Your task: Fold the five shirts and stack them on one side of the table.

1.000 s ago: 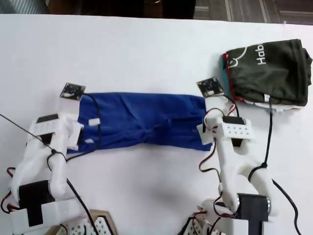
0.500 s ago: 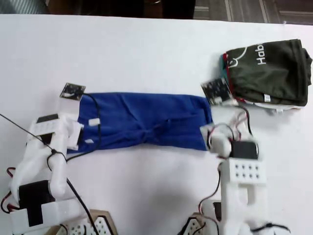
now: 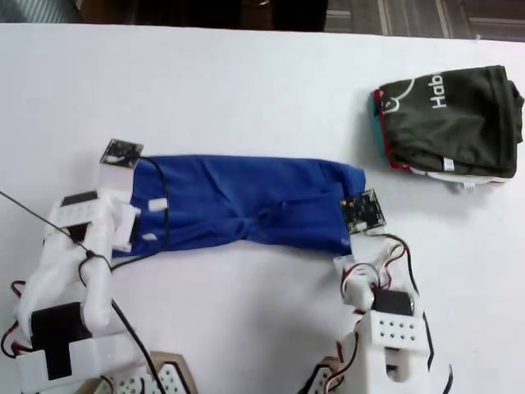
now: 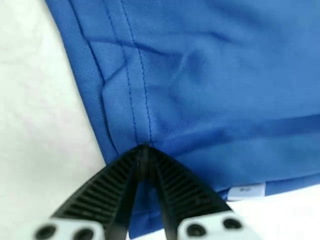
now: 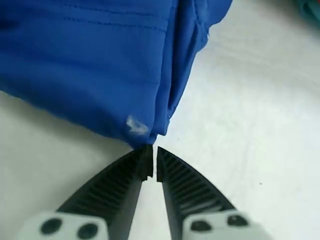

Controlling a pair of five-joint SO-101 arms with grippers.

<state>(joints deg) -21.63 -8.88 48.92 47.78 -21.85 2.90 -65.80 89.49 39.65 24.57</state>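
Right arm (image 3: 392,328) sits drawn back toward the near edge of the table (image 3: 246,74), off the right end of the blue shirt (image 3: 238,209) where it stood a second ago. The shirt's far right corner has bulged slightly outward, and the left arm (image 3: 82,234) has not shifted.

From above, the blue shirt lies as a long narrow band across the middle of the table, parallel to the near edge, with the left arm at its left end. A stack of folded shirts (image 3: 447,123) rests by the table's right edge, toward the far right corner and only a small gap from the band. Dark green is on top, with red, teal and white edges showing beneath.

At the left wrist, the left gripper (image 4: 144,150) has its jaws pressed together on the blue shirt's stitched hem. The cloth puckers at the tips, and a small white label (image 4: 245,190) sits near.

At the right wrist, the right gripper (image 5: 154,150) hovers just off the shirt's corner over bare table. Its jaws are all but together, with only a sliver between them, and grip nothing.

By the colours in the stack, four shirts appear folded and piled. The fifth looks folded lengthwise only, so it probably still needs its crosswise folds and a place on top of the stack.
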